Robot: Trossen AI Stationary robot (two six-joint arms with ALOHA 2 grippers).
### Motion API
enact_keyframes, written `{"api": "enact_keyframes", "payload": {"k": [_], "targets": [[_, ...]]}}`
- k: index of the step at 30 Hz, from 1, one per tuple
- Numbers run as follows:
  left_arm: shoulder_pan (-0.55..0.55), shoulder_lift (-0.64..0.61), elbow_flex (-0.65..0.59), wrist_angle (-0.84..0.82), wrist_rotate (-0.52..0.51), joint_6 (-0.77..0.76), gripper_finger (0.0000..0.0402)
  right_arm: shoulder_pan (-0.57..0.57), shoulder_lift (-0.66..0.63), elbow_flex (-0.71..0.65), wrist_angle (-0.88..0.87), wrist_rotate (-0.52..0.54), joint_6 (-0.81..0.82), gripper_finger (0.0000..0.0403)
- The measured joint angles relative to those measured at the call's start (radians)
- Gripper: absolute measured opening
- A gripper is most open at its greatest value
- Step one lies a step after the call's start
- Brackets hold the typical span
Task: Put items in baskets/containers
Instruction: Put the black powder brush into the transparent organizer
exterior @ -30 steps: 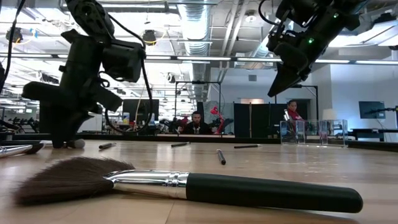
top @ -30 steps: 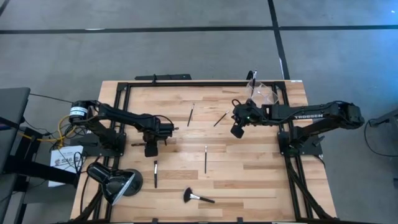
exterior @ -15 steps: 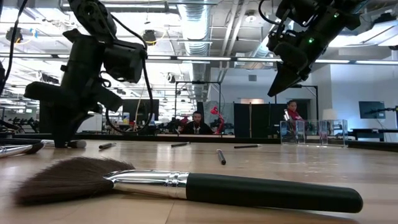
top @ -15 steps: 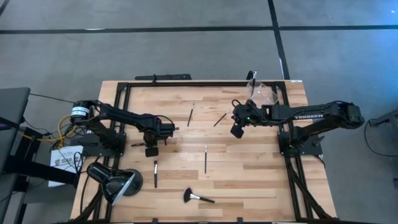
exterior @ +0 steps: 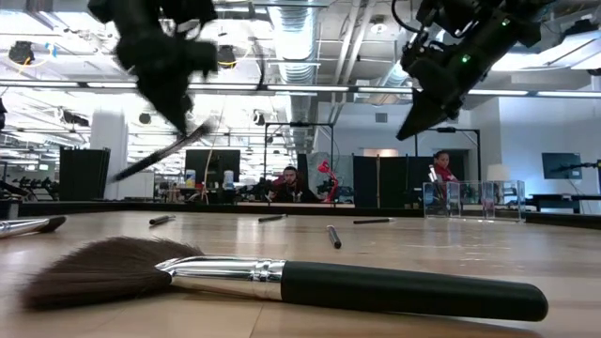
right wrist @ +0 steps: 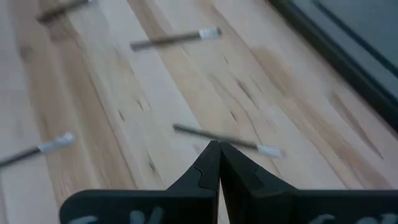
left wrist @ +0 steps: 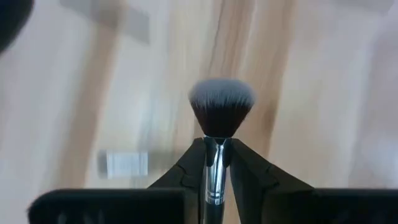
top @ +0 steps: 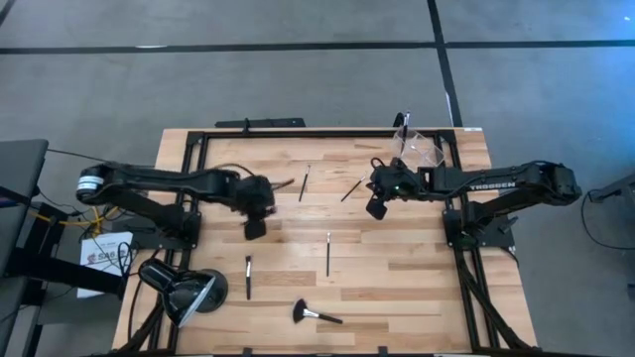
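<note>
While the fluffy fan brush (exterior: 282,280) lay nearest on the table (top: 397,288), the left gripper (left wrist: 214,163) held a slim brush (left wrist: 217,124) clamped at its metal ferrule, lifted clear; light and stiff, it suited that hold. Farther off, the right gripper (top: 377,206) hovered pinched shut, empty, near the clear holder (top: 422,149).

At lower centre of the frame, your left gripper (left wrist: 216,163) is clamping a brush (left wrist: 219,115), bristles pointing up over blurred wooden table (left wrist: 311,93).
</note>
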Motion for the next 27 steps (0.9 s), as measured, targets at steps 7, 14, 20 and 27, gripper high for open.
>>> {"api": "enact_keyframes", "payload": {"k": [7,14,20,27], "targets": [[0.000,-0.116,-0.012,0.490,0.010,0.055,0.0048,0.046,0.000,-0.054,0.295,-0.146,-0.151,0.0001],[-0.001,-0.057,-0.070,0.961,0.147,0.115,0.0050,0.093,0.000,-0.106,0.648,-0.304,-0.224,0.0002],[-0.001,0.061,-0.093,1.241,0.182,0.136,0.0050,0.134,0.001,-0.108,0.759,-0.326,-0.230,0.0041],[-0.001,0.209,-0.093,1.451,0.236,0.116,0.0051,0.153,0.001,-0.108,0.782,-0.256,-0.232,0.0118]]}}
